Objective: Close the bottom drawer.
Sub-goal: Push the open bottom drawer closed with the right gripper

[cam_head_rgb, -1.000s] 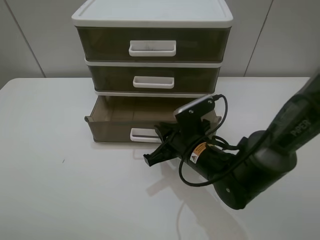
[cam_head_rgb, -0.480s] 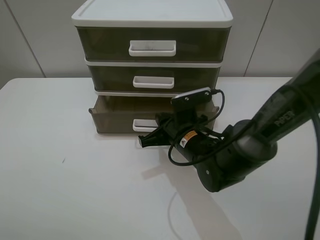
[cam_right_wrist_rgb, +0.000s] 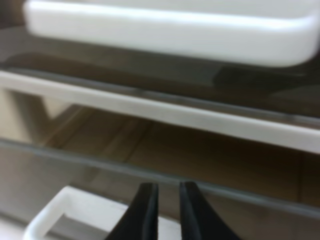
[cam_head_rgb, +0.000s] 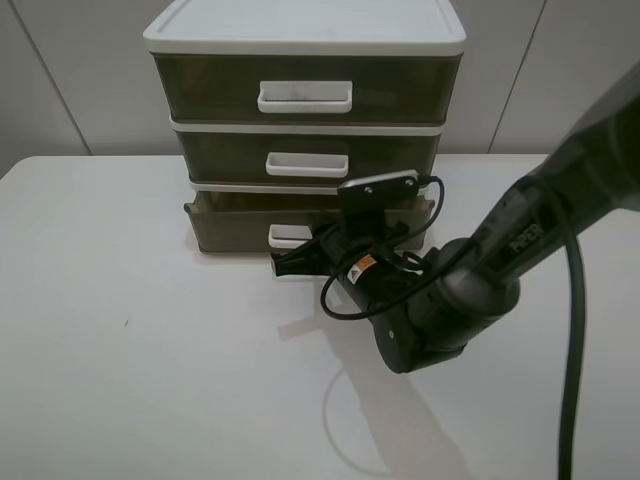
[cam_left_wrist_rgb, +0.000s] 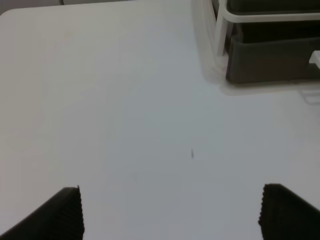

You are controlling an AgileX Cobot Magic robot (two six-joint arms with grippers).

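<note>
The bottom drawer (cam_head_rgb: 232, 234) is smoky-brown with a small white loop handle (cam_head_rgb: 290, 235). It sticks out a little from the white-framed three-drawer unit (cam_head_rgb: 305, 35). My right gripper (cam_head_rgb: 283, 263) is shut and empty, with its tips against the drawer front just beside the handle. In the right wrist view the fingers (cam_right_wrist_rgb: 148, 212) sit close together at the drawer's front edge (cam_right_wrist_rgb: 90, 162), with the handle (cam_right_wrist_rgb: 70, 210) next to them. My left gripper (cam_left_wrist_rgb: 172, 215) is open and empty over the bare table, away from the drawer (cam_left_wrist_rgb: 272, 62).
The middle drawer (cam_head_rgb: 305, 160) and the top drawer (cam_head_rgb: 305, 90) are shut. The unit stands at the back of the white table (cam_head_rgb: 120, 360). The right arm's cable (cam_head_rgb: 340, 420) hangs over the table in front.
The right gripper has moved toward the unit with its tips on the bottom drawer's front. The drawer has slid inward and sticks out much less.
</note>
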